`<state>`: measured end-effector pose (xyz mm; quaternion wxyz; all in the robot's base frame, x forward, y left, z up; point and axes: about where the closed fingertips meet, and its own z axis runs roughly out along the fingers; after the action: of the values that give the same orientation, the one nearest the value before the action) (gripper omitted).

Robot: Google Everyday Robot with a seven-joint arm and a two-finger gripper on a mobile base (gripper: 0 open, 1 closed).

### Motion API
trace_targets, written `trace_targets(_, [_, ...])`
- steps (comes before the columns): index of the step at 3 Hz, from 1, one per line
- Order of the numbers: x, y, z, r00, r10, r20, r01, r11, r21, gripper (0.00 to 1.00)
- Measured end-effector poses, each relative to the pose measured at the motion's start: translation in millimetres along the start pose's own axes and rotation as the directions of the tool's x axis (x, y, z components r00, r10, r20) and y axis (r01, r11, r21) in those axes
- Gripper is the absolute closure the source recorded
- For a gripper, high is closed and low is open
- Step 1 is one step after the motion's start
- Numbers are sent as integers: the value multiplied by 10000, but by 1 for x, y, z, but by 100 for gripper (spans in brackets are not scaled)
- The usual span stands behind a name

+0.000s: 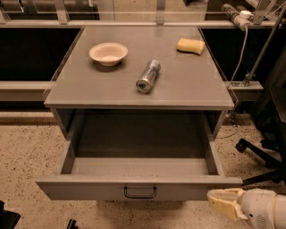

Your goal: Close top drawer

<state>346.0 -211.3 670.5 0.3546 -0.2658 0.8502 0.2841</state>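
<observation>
The top drawer (138, 188) of the grey cabinet is pulled far out toward me. It is a deep plain grey box, empty inside, with a small black loop handle (140, 192) at the centre of its front. My gripper (222, 202) is at the bottom right, its cream-coloured tip just beside the drawer front's right corner, low and to the right of the handle. It holds nothing that I can see.
On the cabinet top (187, 85) lie a pale bowl (108, 53), a silver can on its side (148, 76) and a yellow sponge (191, 45). A black chair base (261, 152) stands on the speckled floor at right. Cables and a power strip (236, 12) hang at upper right.
</observation>
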Motion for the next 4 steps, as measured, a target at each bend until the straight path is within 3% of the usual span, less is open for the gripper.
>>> trace_targets(1, [-27, -5, 26, 9904, -1069, 875, 1107, 9930, -404, 100])
trace_targets(2, [-53, -8, 48, 9721, -1701, 1614, 1809, 9820, -547, 100])
trace_targets(3, [-82, -5, 72, 9376, -2633, 2272, 2779, 9600, -344, 100])
trace_targets(4, [-113, -1, 93, 8851, -3892, 2553, 3887, 9198, 545, 100])
